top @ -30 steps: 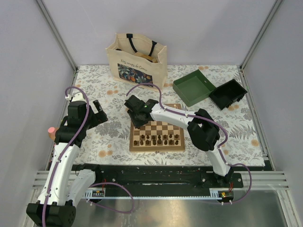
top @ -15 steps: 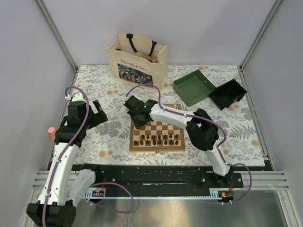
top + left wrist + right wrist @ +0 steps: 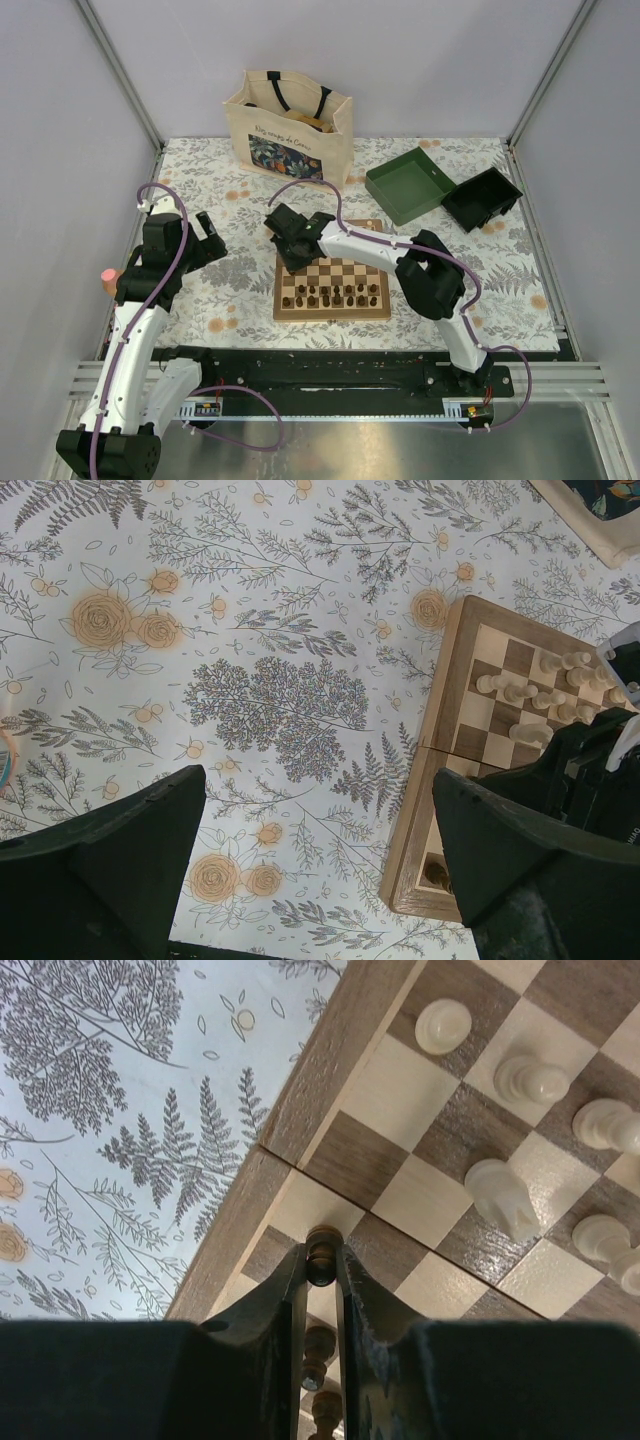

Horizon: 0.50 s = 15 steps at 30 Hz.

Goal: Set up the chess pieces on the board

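Now the right gripper (image 3: 321,1258) pinches a dark piece (image 3: 321,1239) near the board's (image 3: 330,1050) edge.
Next probably comes a clean vertical lift toward its home square, while the left gripper (image 3: 318,775) hangs wide open.

Tan-brown checkered board (image 3: 330,314), dark brown piece (image 3: 320,1243), floral tablecloth (image 3: 225,290)

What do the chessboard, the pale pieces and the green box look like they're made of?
Chessboard: wood, likely; grain lines show, low satin sheen. Pale pieces: probably turned wood, smooth, cream. Green box: matte, cardboard or plastic; can't tell.
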Available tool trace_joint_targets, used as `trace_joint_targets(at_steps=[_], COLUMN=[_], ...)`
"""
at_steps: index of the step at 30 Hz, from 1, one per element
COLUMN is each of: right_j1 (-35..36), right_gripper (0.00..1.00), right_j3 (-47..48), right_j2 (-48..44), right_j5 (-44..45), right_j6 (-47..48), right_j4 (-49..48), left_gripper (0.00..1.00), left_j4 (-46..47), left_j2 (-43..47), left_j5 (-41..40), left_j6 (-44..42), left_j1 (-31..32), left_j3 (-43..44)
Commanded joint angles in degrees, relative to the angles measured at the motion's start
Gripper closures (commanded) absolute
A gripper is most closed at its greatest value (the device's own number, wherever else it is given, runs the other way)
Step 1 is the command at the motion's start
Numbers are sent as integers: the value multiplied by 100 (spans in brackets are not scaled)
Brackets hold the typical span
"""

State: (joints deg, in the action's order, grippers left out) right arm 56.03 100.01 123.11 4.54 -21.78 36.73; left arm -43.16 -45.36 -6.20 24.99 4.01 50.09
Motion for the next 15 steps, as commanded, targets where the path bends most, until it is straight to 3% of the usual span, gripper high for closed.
trace_joint_targets(at_steps=[1, 15], right_j1=[4, 241], right_gripper=[81, 82], right_j3=[-192, -403], right_j2=[-419, -577], right_j5=[-155, -260], right_j6=[-116, -169], right_j4=[-131, -149], left_gripper=[1, 1], left_j4=[255, 255], left_j2=[45, 45], left_j5=[75, 84], left_j6=[-56, -56], left_j1=[-41, -50], left_j3=[-43, -43])
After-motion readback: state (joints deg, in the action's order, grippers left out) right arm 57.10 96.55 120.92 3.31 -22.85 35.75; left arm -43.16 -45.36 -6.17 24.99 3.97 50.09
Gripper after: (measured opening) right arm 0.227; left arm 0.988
